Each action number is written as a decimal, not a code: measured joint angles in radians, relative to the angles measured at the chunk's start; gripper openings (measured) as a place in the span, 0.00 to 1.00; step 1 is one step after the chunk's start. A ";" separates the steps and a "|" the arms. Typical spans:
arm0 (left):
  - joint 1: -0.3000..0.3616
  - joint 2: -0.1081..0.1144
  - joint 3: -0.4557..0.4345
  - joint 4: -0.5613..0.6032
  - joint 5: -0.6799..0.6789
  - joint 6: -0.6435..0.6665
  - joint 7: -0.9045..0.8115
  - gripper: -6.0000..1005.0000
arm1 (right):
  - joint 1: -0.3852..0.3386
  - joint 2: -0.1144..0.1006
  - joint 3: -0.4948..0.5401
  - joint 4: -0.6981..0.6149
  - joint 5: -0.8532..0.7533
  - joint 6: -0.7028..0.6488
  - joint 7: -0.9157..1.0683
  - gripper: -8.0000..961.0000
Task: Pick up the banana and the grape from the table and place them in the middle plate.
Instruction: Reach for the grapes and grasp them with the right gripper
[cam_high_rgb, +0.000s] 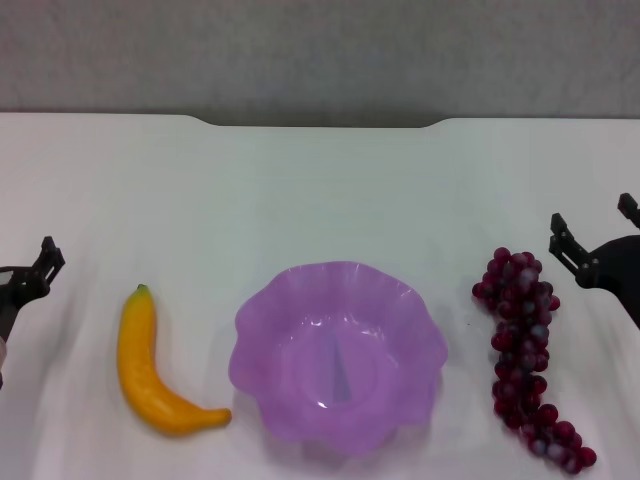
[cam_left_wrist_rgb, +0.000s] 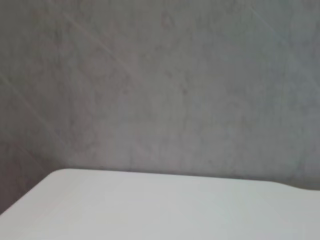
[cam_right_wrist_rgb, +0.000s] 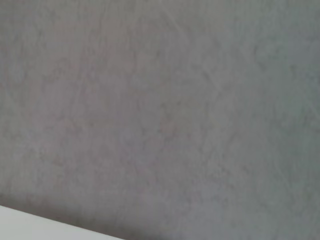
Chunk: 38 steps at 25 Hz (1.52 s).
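Note:
In the head view the yellow-orange banana (cam_high_rgb: 150, 365) lies on the white table (cam_high_rgb: 320, 190) at the front left. The lilac scalloped middle plate (cam_high_rgb: 290, 300) stands empty at the front centre. The dark red-purple grape bunch (cam_high_rgb: 525, 350) lies at the front right. My left gripper (cam_high_rgb: 38, 270) hangs at the left edge, left of the banana and apart from it; only part of it shows. My right gripper (cam_high_rgb: 592, 218) is just right of the top of the grape bunch, open and empty. Both wrist views show only wall and a strip of table.
The table's far edge has a shallow notch (cam_high_rgb: 320, 124) in front of a grey wall (cam_high_rgb: 320, 50). The left wrist view shows a rounded table corner (cam_left_wrist_rgb: 60, 172). The right wrist view shows a sliver of table (cam_right_wrist_rgb: 30, 225).

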<state>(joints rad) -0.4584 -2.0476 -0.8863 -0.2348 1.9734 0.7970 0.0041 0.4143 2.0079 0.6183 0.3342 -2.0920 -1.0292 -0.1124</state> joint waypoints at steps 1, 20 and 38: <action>-0.001 0.001 0.000 0.000 0.000 -0.008 -0.001 0.89 | 0.000 0.000 0.000 0.006 0.000 0.006 0.000 0.92; -0.004 0.003 -0.003 0.020 0.001 -0.038 0.014 0.89 | -0.259 -0.014 0.672 0.946 -0.016 1.204 -0.525 0.92; -0.008 0.003 -0.001 0.023 0.001 -0.038 0.014 0.89 | 0.053 -0.021 1.113 0.861 -0.305 2.058 -0.108 0.91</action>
<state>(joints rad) -0.4667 -2.0450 -0.8876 -0.2116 1.9742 0.7594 0.0184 0.4672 1.9866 1.7316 1.1948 -2.3970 1.0290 -0.2199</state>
